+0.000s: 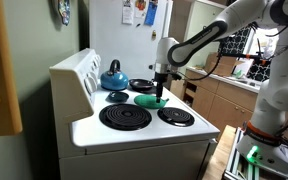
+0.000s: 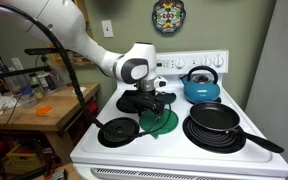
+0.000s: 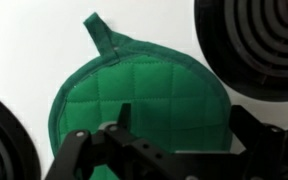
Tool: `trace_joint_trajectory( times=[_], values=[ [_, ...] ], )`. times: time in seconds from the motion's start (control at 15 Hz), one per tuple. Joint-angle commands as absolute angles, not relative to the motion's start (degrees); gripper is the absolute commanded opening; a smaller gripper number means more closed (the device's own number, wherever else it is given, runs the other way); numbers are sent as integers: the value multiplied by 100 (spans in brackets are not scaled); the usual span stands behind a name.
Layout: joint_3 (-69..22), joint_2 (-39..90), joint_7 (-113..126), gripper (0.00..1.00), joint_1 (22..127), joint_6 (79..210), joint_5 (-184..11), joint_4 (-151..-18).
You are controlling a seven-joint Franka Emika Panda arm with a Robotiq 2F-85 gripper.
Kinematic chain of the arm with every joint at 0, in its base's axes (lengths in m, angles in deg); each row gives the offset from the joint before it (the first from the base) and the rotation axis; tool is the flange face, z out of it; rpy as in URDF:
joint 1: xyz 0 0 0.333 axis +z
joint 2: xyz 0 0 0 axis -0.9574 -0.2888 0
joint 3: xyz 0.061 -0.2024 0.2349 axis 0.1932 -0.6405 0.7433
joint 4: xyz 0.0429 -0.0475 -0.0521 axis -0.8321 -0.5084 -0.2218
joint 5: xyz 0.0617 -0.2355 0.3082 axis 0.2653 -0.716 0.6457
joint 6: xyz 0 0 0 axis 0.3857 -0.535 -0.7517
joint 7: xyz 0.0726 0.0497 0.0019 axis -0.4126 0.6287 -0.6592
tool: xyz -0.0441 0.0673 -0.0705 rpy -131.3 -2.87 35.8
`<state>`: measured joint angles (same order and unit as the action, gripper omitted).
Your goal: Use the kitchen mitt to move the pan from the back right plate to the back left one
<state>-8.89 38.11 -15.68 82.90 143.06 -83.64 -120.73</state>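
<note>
The green quilted kitchen mitt [image 3: 134, 90] lies flat on the white stove top between the burners, with its hanging loop pointing away. It shows in both exterior views [image 1: 147, 101] [image 2: 164, 122]. My gripper [image 3: 184, 130] is open and points straight down at the mitt, one finger over the fabric and the other near its edge. I cannot tell if they touch it. It appears in both exterior views [image 1: 160, 95] [image 2: 156, 108]. The black pan [image 1: 142, 85] [image 2: 134, 100] sits on the front right burner, to the right of my gripper. The large back left one [image 1: 117, 96] lies bare to the left of the kettle.
A blue kettle [image 1: 112, 75] [image 2: 200, 85] stands by the control panel. A large black coil [image 1: 125, 117] [image 2: 216, 122] and a small coil [image 1: 176, 116] [image 2: 117, 130] take up the stove's front. A cluttered worktop [image 2: 24, 95] lies beside the stove.
</note>
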Motion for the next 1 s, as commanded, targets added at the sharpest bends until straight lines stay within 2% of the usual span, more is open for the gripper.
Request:
trace_joint_trajectory(
  times=[0.0,0.13,0.2,0.33,0.4,0.47,0.93],
  values=[
    [-900,3498,-1973,100,8267,14776,-8720,-12049],
    [-892,3372,-2054,100,8248,15035,-8758,-12039],
    [-881,3296,-2119,94,8238,15094,-8734,-12019],
    [-868,3173,-2220,70,8216,15173,-8692,-12007],
    [-864,3141,-2250,70,8209,15169,-8676,-12000],
    [-869,3139,-2251,63,8204,15136,-8673,-11977],
    [-841,3540,-2369,9,8155,14856,-8538,-11975]
  ],
)
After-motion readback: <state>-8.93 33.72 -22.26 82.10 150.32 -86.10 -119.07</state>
